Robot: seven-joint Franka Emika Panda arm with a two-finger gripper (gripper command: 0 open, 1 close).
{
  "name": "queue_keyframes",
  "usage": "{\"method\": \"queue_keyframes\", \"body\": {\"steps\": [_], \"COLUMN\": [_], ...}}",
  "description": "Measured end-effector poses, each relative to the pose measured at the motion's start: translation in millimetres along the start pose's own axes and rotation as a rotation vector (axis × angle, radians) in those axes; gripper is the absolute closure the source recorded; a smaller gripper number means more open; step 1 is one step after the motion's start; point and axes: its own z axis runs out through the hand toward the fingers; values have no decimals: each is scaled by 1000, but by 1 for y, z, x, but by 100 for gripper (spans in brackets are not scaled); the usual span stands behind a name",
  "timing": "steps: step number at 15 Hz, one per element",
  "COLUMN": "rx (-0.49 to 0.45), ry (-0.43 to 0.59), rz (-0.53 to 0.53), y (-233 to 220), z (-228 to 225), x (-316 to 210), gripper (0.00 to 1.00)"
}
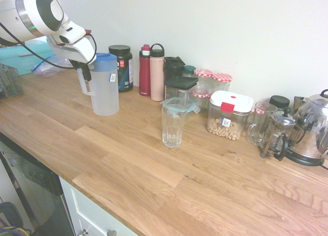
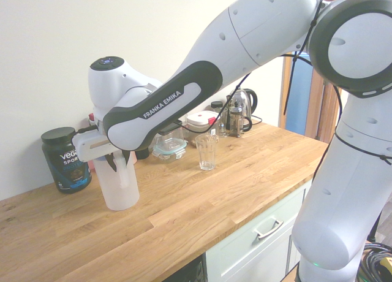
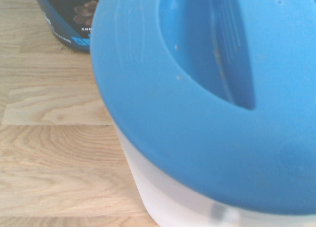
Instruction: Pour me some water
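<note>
Kitchen, pale wall, long oak-plank countertop with white drawers under its front edge.

Gripper sits at the handle of the pitcher, dark fingers either side of the handle's upper part. Jaws drawn in around the handle; whether they press it or only bracket it, cannot tell. Wrist tilted steeply down over the pitcher's top.

Pitcher: translucent white body, blue lid, small label on its side. Stands upright on the counter, toward the back edge, near the arm's end of the worktop. Wrist view is filled by the lid, with wood grain beside it.

Just behind the pitcher, against the wall: black protein tub, apart from it by a narrow gap. Next along the wall, a dark red bottle and a pink bottle, touching or nearly so.

Empty drinking glass stands upright in the open middle of the counter, well apart from the pitcher, just in front of a clear container with a teal-rimmed lid.

Further along the back edge: jars with red checked lids, a white-lidded box of dry food, a glass mug, a French press, and a steel kettle at the far end.
</note>
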Motion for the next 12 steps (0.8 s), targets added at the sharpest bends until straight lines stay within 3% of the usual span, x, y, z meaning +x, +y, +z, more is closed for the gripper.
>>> {"method": "queue_keyframes", "body": {"steps": [6,12], "rx": [0,51], "ry": [1,25], "rz": [-10,-73], "y": [10,70], "z": [-7,-88], "x": [-7,-20], "gripper": [100,100]}}
